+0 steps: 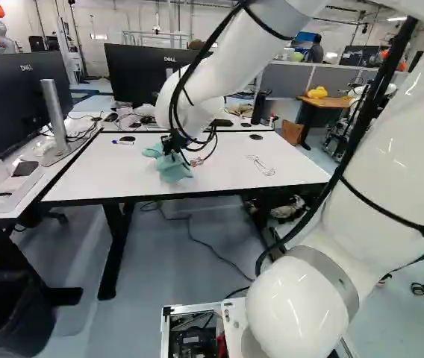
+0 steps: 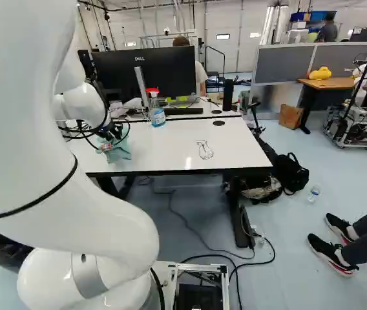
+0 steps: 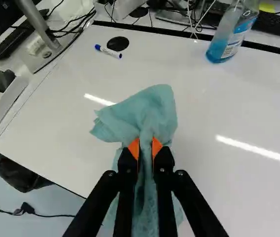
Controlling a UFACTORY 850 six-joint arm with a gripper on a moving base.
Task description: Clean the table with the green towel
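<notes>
White tabletop (image 3: 204,113): gripper (image 1: 172,148) pinching green towel (image 3: 155,108), labelled blue bottle (image 3: 228,38) ahead.

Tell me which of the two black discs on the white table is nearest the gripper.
The disc beside the marker, the left one in the left base view. The other disc has no marker by it and lies farther from the gripper.

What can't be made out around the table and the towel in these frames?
- Towel's underside: the towel itself hides whether it touches the table in the wrist view.
- Towel's end behind the gripper: cut off by the wrist view's edge.
- Marker: hidden by the arm in the right base view.
- Bottle: hidden by the arm in the left base view.
</notes>
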